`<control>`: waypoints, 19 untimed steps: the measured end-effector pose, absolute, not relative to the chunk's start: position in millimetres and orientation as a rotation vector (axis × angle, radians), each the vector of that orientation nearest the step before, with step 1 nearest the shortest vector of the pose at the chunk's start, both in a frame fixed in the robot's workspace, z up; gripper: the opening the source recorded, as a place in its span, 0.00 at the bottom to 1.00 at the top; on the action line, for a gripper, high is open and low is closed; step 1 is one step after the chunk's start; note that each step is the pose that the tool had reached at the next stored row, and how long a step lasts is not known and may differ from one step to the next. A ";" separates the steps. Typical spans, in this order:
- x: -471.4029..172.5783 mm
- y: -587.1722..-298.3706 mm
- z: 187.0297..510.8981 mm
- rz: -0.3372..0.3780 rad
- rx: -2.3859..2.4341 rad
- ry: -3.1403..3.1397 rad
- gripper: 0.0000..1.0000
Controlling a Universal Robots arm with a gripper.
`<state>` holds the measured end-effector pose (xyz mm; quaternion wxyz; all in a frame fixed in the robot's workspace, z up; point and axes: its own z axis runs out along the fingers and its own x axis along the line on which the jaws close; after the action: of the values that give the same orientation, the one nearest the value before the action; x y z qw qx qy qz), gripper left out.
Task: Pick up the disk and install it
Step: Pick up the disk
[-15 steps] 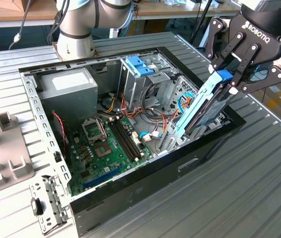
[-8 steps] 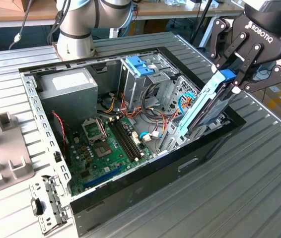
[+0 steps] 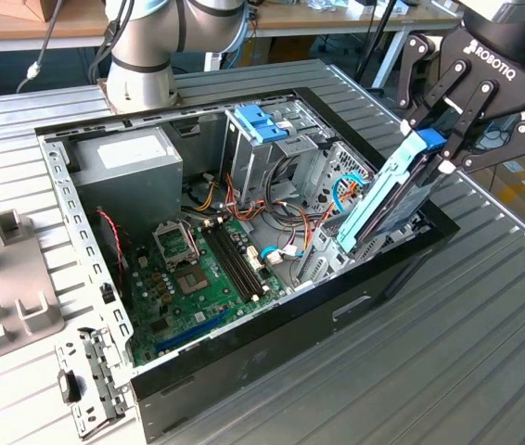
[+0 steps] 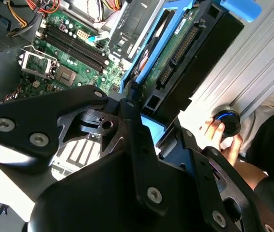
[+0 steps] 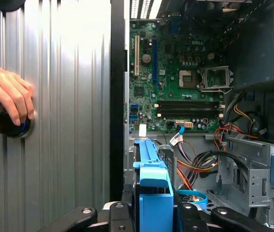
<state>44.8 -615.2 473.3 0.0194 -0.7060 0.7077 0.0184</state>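
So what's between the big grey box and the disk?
In the exterior view, a metal cage with a blue top and a tangle of cables sit between the grey box and the disk.

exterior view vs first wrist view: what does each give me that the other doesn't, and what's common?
Exterior view: the arm's round grey base, a loose perforated metal bracket and a pale grey plastic fixture beside the case. First wrist view: a person's hand on a round black knob. Both: the green motherboard and the flat dark grey metal disk with a blue plastic end piece, tilted over the case, the gripper fingers clamped on that end.
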 end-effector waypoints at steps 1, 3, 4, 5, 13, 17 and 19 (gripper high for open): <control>45.9 -615.2 473.2 0.057 -2.191 2.196 0.37; 48.5 -615.2 473.0 0.057 -2.191 2.196 0.37; 50.6 -615.2 473.0 0.057 -2.191 2.196 0.37; 53.5 -615.2 473.0 0.057 -2.191 2.196 0.37; 72.1 -615.2 472.9 0.081 -2.179 2.185 0.37; 81.5 -615.2 473.0 0.092 -2.175 2.180 0.37; 87.4 -615.2 473.0 0.092 -2.175 2.181 0.37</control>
<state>87.4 -615.2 473.0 0.0302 -0.7056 0.7074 0.0300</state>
